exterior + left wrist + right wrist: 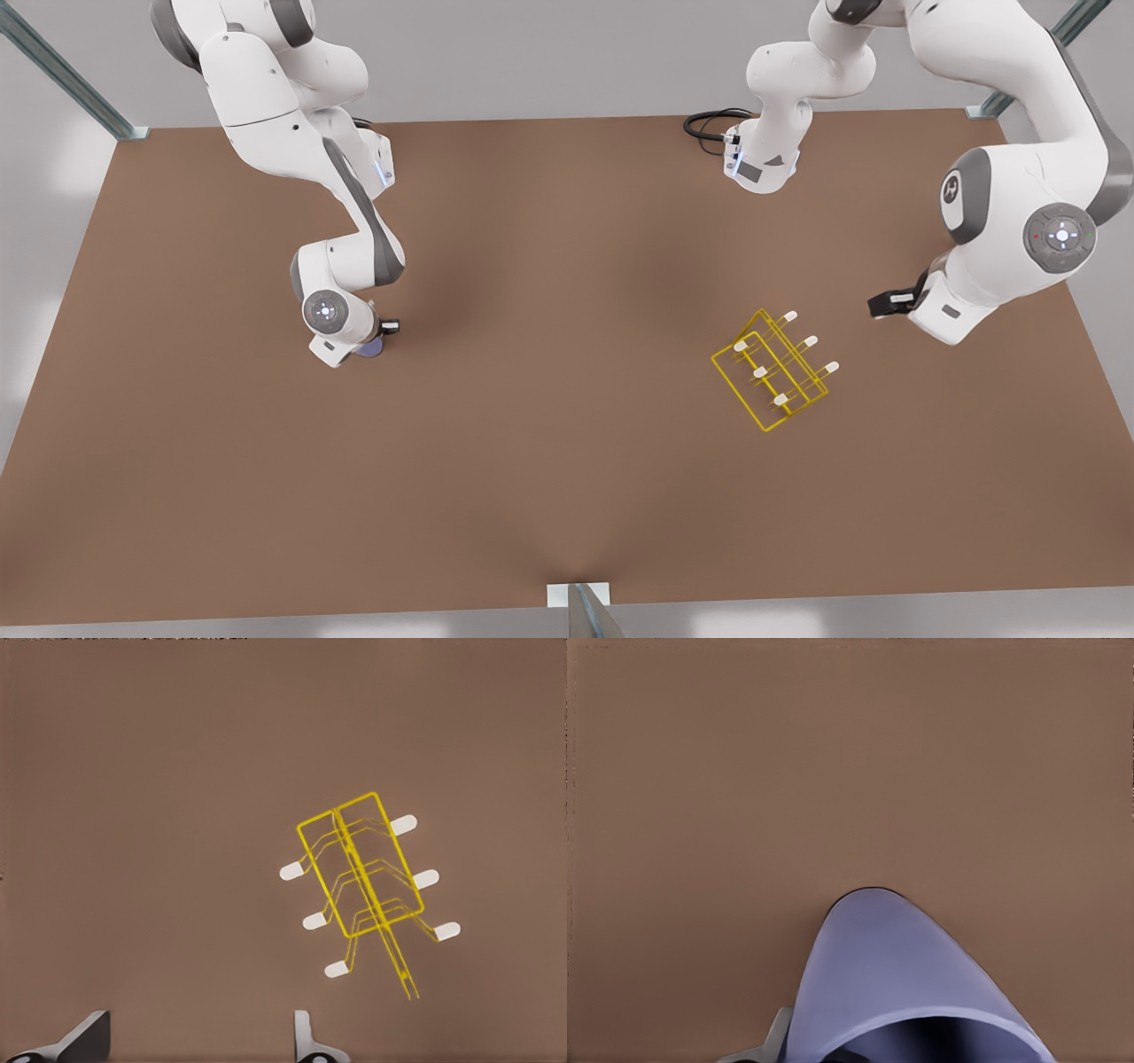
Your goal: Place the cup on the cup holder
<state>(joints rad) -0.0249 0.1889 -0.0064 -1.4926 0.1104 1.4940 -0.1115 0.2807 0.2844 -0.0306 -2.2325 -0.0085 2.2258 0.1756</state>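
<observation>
Brown table (549, 461); right gripper (376, 341) clasps cup (904, 983), left gripper (199, 1041) spread above cup holder (772, 370)

The surface (549, 461) is a flat, matt brown with no grain or sheen. The cup holder (772, 379) looks like thin yellow wire, its pegs capped in dull white tips. The cup (912, 983) is smooth, plain lavender-blue with a soft, plastic-like finish. The arms' shells (266, 97) are glossy white with grey parts. Pale metal-looking struts (66, 75) stand at the corners.
</observation>
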